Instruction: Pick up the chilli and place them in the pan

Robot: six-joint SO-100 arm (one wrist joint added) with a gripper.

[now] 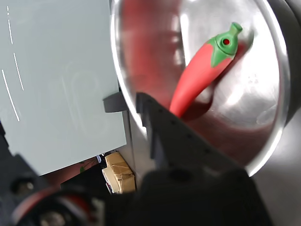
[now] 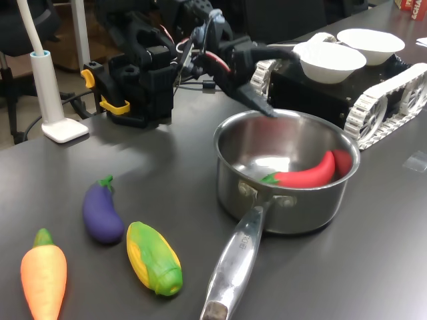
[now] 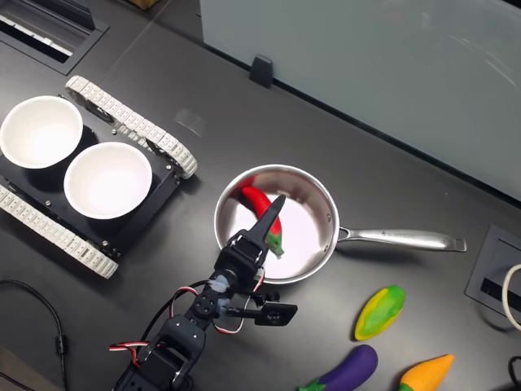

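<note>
A: Wrist view first: the chilli (image 1: 203, 74) lies inside the pan (image 1: 263, 141), its green cap toward the far wall, and the claw (image 1: 160, 123) hangs over the near rim with nothing in it. The jaws stand wide open.

B: It looks light and hollow to me, glossy, so likely slippery. I'd take it across the thick red body just below the cap.

A: First exterior view: chilli (image 2: 305, 175) rests against the pan (image 2: 230, 177) wall on the side away from the handle. The dark claw (image 2: 259, 101) tip pokes over the rim nearest the arm.

B: Beside the handle sit corn (image 2: 155, 258), eggplant (image 2: 101, 211) and carrot (image 2: 43, 280), well clear on the table (image 2: 373, 267).

A: Second exterior view: claw (image 3: 270, 216) above the pan (image 3: 326, 244), partly covering the chilli (image 3: 254, 198). Two white bowls (image 3: 107, 180) stand apart from the pan, opposite its handle.

B: Only the steel walls would crowd a re-grip.
</note>
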